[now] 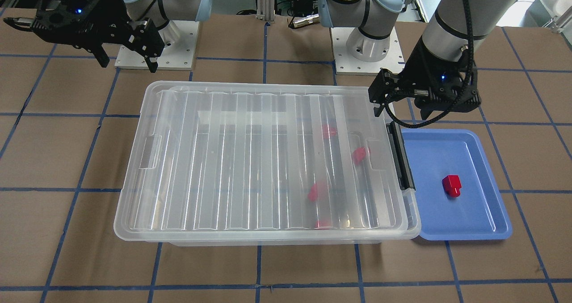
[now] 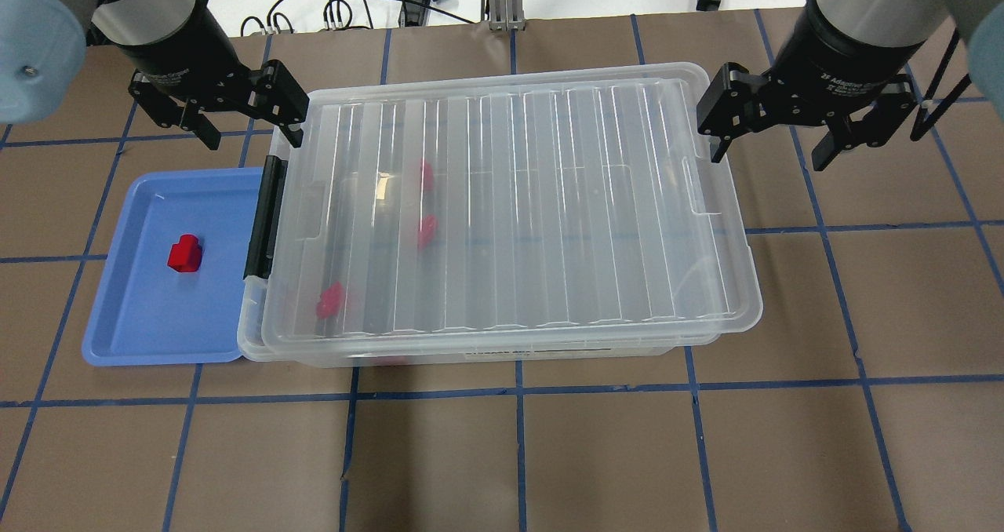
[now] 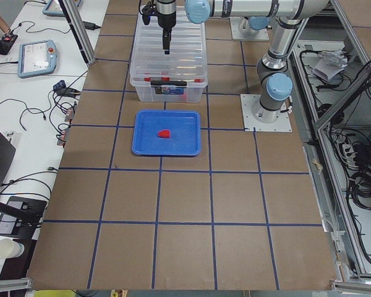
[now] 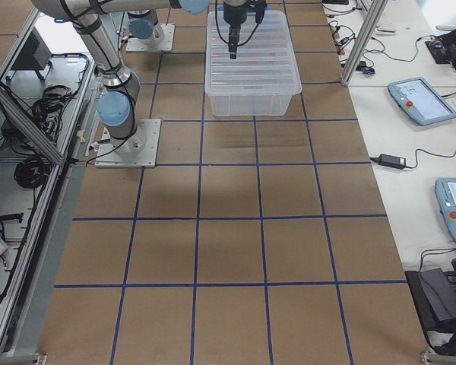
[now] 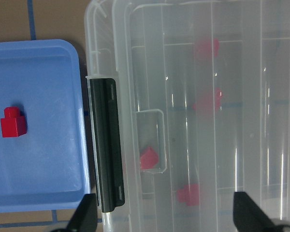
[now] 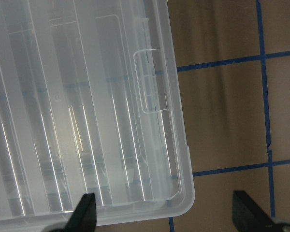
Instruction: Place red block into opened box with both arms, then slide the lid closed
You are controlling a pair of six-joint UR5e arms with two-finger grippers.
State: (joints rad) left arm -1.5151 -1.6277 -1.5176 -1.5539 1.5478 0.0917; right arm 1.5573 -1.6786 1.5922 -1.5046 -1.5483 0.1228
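Observation:
One red block lies on a shallow blue tray. The clear box stands beside the tray, its black clasp on the tray side. The ribbed lid lies over nearly the whole box, with a narrow strip of box rim showing at the clasp end. Several more red blocks show blurred through the lid. My left gripper hangs open and empty above the clasp end. My right gripper hangs open and empty beyond the opposite short end.
The table is brown with a blue tape grid. The arm bases stand on white plates behind the box. Cables and tablets lie on side benches beyond the table's edge.

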